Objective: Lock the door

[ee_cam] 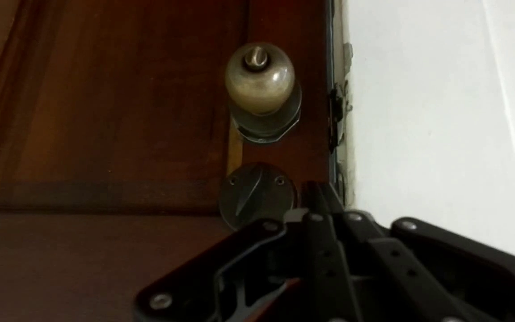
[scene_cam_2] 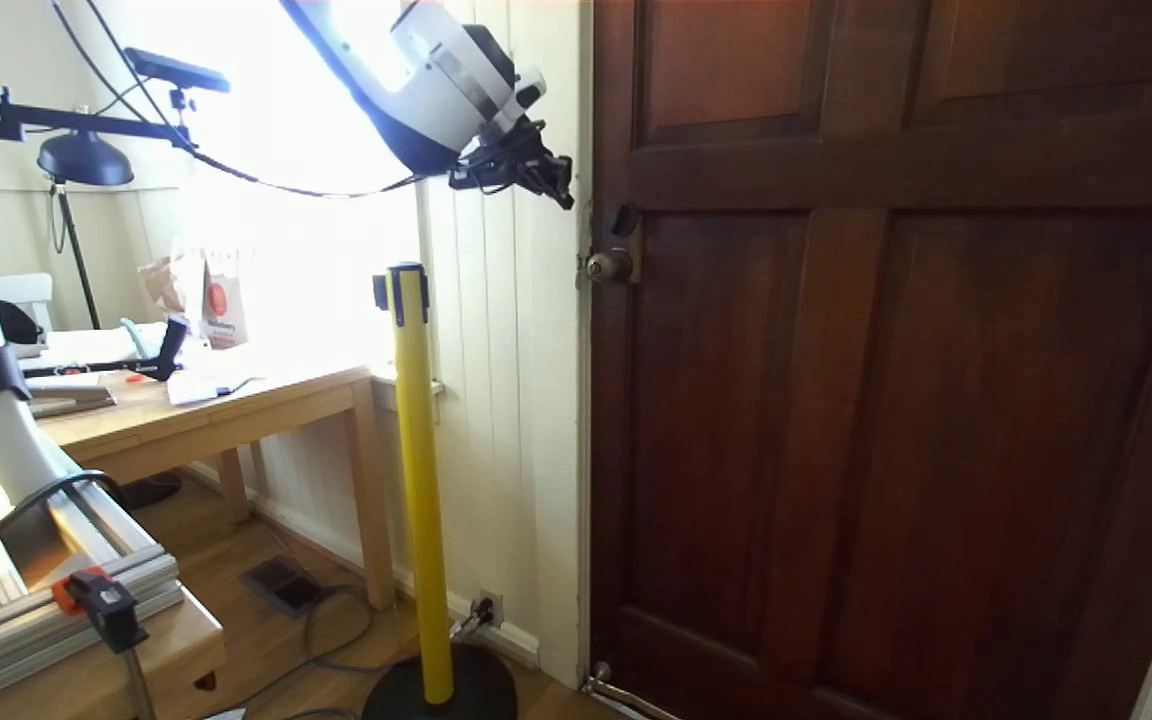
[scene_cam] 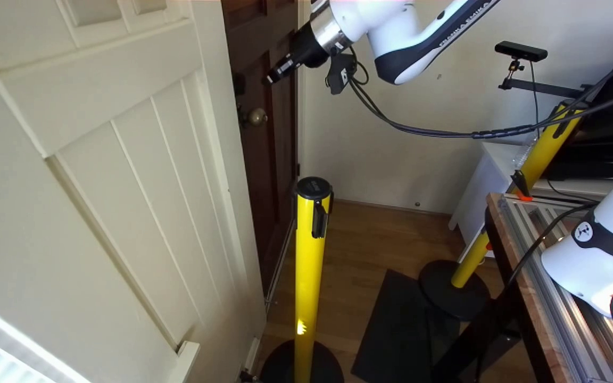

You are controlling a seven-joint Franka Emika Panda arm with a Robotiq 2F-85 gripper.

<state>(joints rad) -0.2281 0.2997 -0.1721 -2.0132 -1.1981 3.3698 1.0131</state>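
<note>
In an exterior view, the fingers [scene_cam: 284, 68] hang in open room, the lock [scene_cam: 239, 84] apart at nine o'clock, the yellow post [scene_cam: 309, 282] at five. In an exterior view, the lock sits near the edge of the door [scene_cam_2: 866, 350]. In the wrist view, the fingers are together, the lock at nine.

- in an exterior view: down on post [scene_cam: 309, 266]
- in an exterior view: facing door [scene_cam_2: 851, 400]
- wrist: knob [ee_cam: 261, 82] close-up, inverted
- in both exterior views: post, door
</note>
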